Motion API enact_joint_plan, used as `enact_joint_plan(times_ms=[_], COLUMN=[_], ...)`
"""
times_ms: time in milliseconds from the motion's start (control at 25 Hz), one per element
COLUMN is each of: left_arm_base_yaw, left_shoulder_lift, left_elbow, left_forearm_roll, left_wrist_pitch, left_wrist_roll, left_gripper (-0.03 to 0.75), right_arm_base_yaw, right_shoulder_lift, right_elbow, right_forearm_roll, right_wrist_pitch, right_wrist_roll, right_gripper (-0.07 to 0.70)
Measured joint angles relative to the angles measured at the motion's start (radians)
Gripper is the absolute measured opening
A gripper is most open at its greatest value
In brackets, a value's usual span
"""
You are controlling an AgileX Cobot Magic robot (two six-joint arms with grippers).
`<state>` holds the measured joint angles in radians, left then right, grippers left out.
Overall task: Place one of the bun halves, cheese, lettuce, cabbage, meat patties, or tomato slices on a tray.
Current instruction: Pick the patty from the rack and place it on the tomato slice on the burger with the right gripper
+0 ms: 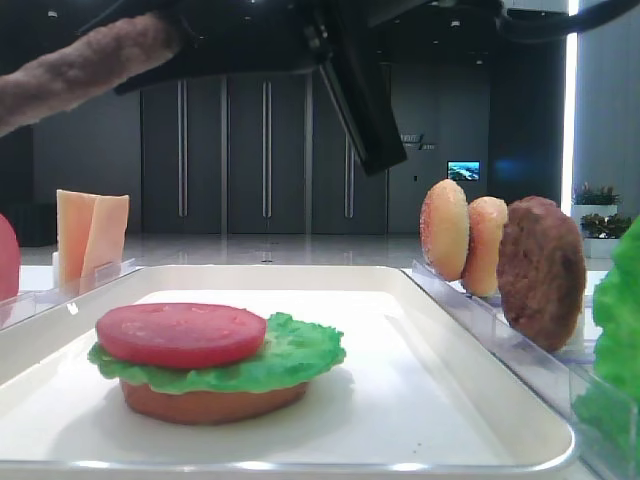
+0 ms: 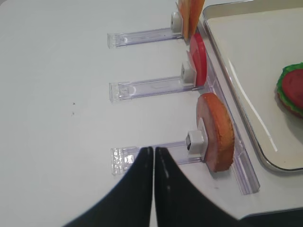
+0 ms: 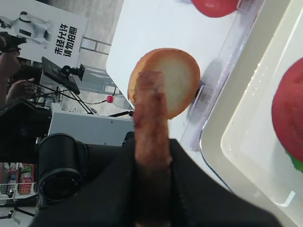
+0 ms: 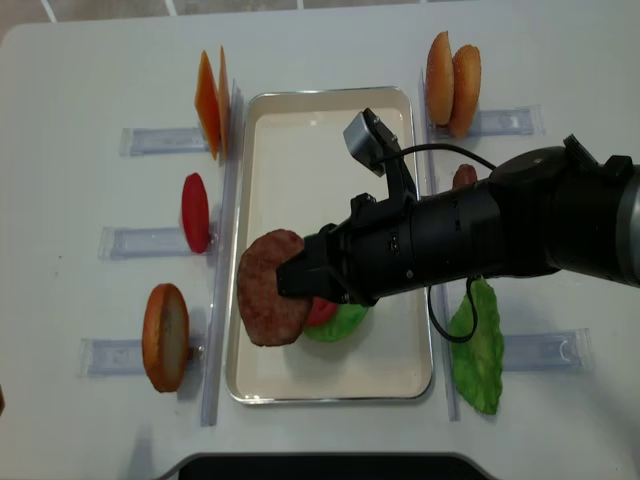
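Note:
My right gripper (image 4: pixel 292 284) is shut on a dark brown meat patty (image 4: pixel 268 288), held above the left edge of the white tray (image 4: pixel 330 130). The right wrist view shows the patty (image 3: pixel 151 137) edge-on between the black fingers. On the tray lies a stack of bun half (image 1: pixel 210 403), lettuce (image 1: pixel 295 355) and tomato slice (image 1: pixel 180 333), which the arm partly hides from above. My left gripper (image 2: pixel 154 152) is shut and empty, well above the table near a rack with a bun half (image 2: pixel 218 132).
Clear racks left of the tray hold cheese (image 4: pixel 210 105), a tomato slice (image 4: pixel 195 212) and a bun half (image 4: pixel 165 337). The racks on the right hold two bun halves (image 4: pixel 452 70), another patty (image 1: pixel 540 270) and lettuce (image 4: pixel 478 345).

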<state>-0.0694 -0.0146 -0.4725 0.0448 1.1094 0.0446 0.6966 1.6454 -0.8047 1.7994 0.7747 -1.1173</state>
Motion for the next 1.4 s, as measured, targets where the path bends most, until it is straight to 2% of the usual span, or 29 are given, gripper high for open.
enact_joint_plan(times_ms=[400,1040,1400], left_arm_base_yaw=[0.000,0.000,0.000], left_shoulder_lift=[0.000,0.000,0.000], left_elbow=[0.000,0.000,0.000], left_forearm_roll=[0.000,0.000,0.000], left_wrist_pitch=[0.000,0.000,0.000], left_wrist_roll=[0.000,0.000,0.000], left_gripper=[-0.007,-0.007,-0.007], right_arm_base_yaw=[0.000,0.000,0.000], right_shoulder_lift=[0.000,0.000,0.000], right_elbow=[0.000,0.000,0.000], right_forearm_roll=[0.000,0.000,0.000], right_wrist_pitch=[0.027,0.031,-0.020], right_wrist_roll=[-0.002,-0.005,-0.032], right_gripper=[0.110,0.110,0.110])
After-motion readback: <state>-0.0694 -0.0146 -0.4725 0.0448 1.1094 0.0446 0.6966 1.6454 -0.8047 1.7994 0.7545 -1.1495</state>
